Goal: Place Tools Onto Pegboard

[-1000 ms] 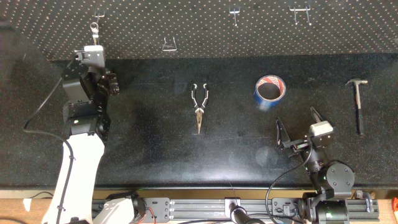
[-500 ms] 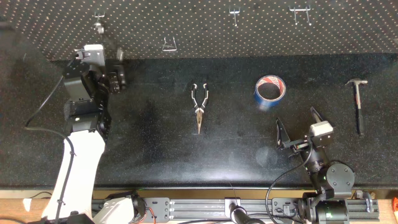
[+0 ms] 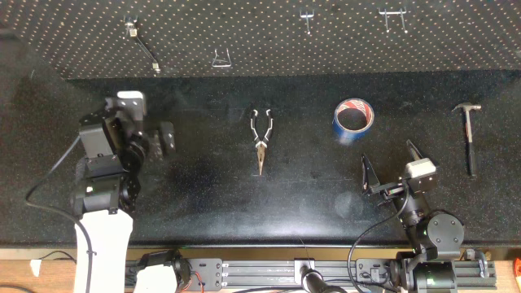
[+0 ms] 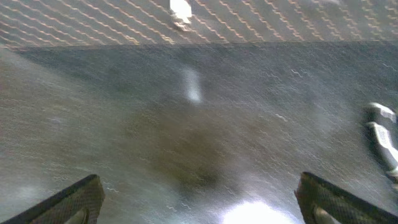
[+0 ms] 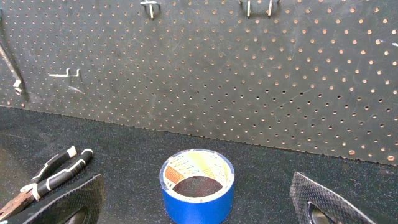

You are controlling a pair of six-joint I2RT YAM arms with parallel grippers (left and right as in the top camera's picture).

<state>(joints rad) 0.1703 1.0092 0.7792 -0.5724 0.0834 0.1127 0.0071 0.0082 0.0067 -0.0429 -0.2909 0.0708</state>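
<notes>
**Needle-nose pliers with black-and-white handles (image 3: 260, 139): how I'd grab them**

They lie flat mid-table, nose toward the near side, well right of my left gripper (image 3: 167, 139), fingers spread, empty. I'd pinch near the pivot so the handles can straddle a wire hook (image 3: 221, 58) on the black perforated pegboard (image 3: 260, 32). Right gripper (image 3: 387, 156) sits near-right, fingers also apart.

white left arm (image 3: 102, 236) with black joints, black cable, black left hand (image 3: 166, 138).
</notes>
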